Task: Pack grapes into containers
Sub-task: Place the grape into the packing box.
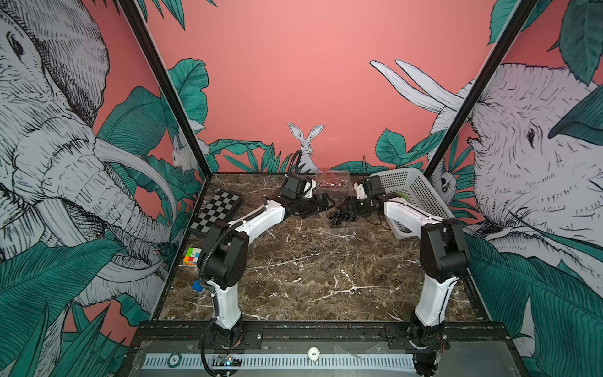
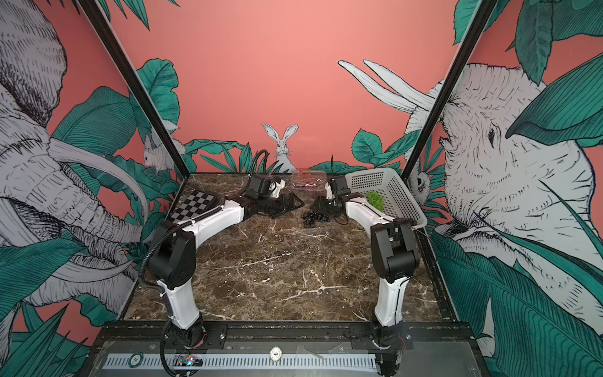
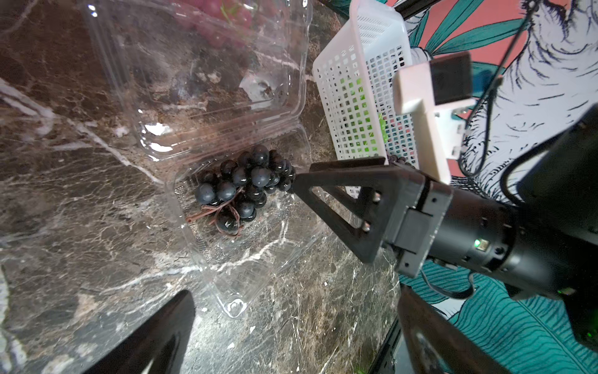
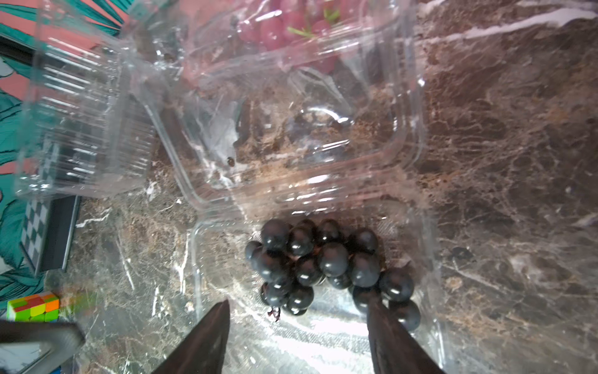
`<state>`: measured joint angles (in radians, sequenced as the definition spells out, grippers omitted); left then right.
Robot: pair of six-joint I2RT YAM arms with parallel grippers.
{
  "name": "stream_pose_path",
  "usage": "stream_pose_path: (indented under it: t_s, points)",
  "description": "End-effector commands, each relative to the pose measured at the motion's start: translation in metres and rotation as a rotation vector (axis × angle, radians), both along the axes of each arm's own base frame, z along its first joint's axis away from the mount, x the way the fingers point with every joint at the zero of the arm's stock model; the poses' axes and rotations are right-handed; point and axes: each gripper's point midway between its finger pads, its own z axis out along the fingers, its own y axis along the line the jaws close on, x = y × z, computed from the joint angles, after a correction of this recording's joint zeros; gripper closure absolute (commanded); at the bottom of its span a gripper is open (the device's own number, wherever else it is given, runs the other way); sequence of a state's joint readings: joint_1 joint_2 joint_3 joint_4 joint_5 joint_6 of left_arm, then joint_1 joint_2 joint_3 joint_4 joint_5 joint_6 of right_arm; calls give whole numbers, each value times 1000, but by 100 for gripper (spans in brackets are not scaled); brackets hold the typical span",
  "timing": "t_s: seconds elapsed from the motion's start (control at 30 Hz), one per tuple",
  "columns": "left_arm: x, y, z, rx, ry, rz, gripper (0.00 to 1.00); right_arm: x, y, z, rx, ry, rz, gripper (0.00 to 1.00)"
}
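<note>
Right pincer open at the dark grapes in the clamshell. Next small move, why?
Probably draw the right pincer straight back. The dark purple-black grape bunch already lies in the base of the clear plastic clamshell box, the jaws stand apart, gripping nothing, and the hinged lid is open, so it needs room to close.

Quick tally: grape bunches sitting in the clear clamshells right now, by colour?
Dark purple-black bunch: 1
Red bunch: 1
Green: 0; the green bunch lies in the white basket
Total: 2
</note>
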<state>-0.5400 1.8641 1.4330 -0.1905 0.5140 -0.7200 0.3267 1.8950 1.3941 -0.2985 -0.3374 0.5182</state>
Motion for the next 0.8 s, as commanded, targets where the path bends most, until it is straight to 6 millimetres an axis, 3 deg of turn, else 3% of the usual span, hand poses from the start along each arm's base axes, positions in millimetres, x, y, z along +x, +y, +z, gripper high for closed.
stream_pose_path:
  t_s: [0.0, 0.13, 0.4, 0.6, 0.77]
  points:
    - [-1, 3, 19, -41, -20, 11, 1, -4, 19, 9, 97, -13, 16, 30]
    - [-3, 3, 18, -56, -9, 16, 1, -7, 35, 0, 123, 7, 42, 25]
    - [-9, 7, 13, -58, 10, 23, 1, -8, 34, -20, 93, 43, 40, 21]
    - [-12, 8, 14, -57, 14, 24, 1, -12, 22, 3, 45, -5, 24, 15]
    - [-13, 4, 22, -68, -6, 17, 0, -19, -4, 30, -69, -76, -10, 4]
